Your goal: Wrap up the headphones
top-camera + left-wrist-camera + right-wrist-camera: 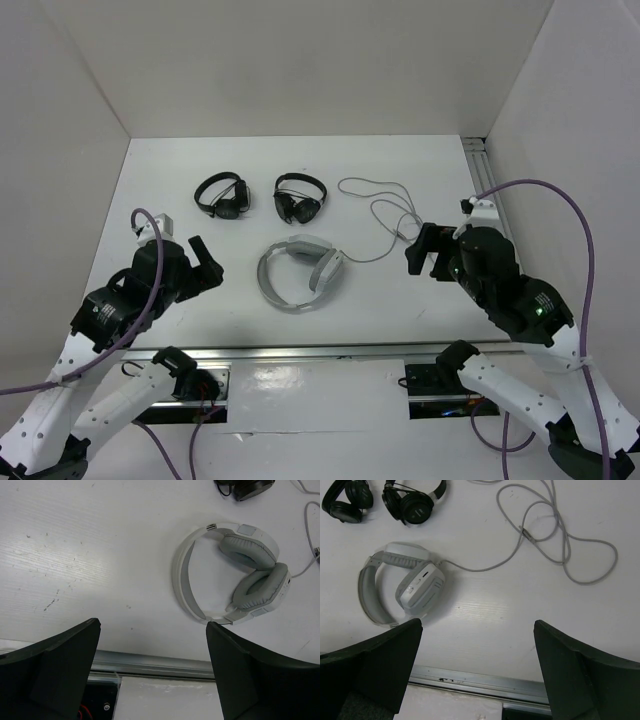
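The light grey-white headphones (300,274) lie flat on the white table near its front middle. They also show in the left wrist view (227,575) and in the right wrist view (400,587). Their thin grey cable (385,215) runs loose in loops to the right and back, also in the right wrist view (555,535). My left gripper (207,265) is open and empty, left of the headphones. My right gripper (422,252) is open and empty, right of the headphones, beside the cable loops.
Two smaller black headphones (223,195) (300,198) lie behind the grey-white pair. A metal rail (320,350) runs along the table's front edge. White walls close in the left, back and right sides.
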Available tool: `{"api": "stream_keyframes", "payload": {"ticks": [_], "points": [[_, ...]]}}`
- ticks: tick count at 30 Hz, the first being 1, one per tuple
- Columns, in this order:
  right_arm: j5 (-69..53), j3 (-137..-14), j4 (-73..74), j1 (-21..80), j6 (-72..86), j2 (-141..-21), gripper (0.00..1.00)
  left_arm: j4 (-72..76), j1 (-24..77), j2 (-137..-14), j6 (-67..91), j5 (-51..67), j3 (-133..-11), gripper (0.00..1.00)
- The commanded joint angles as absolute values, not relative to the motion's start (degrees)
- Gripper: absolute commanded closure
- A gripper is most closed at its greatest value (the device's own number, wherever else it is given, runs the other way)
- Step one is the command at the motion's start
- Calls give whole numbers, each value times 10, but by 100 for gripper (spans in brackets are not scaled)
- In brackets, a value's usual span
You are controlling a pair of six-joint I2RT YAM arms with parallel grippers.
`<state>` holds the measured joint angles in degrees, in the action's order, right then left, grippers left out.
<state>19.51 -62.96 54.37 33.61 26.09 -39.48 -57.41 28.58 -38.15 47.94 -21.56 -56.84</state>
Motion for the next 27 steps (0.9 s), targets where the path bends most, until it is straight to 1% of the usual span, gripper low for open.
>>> {"api": "stream_keyframes", "payload": {"ticks": [1, 9, 13, 16, 22, 23, 25, 27], "points": [[211, -633, 513, 337, 262, -385, 0, -555, 283, -378, 477, -223, -569, 0], [193, -633, 513, 337, 256, -373, 0, -547, 277, -311, 478, -223, -563, 0], [180, -639, 524, 337, 250, -385, 0, -541, 277, -321, 483, -223, -569, 0], [173, -651, 524, 337, 250, -390, 0, -535, 277, -377, 509, -190, -574, 0], [139, -657, 524, 337, 250, -390, 0, -381, 277, -508, 550, -113, -509, 0], [117, -662, 519, 337, 244, -390, 0, -363, 277, -548, 557, -106, -503, 0], [92, -667, 519, 337, 238, -402, 0, -309, 282, -586, 569, -105, -486, 0], [55, -673, 519, 337, 238, -403, 0, -290, 300, -648, 584, -125, -486, 0]]}}
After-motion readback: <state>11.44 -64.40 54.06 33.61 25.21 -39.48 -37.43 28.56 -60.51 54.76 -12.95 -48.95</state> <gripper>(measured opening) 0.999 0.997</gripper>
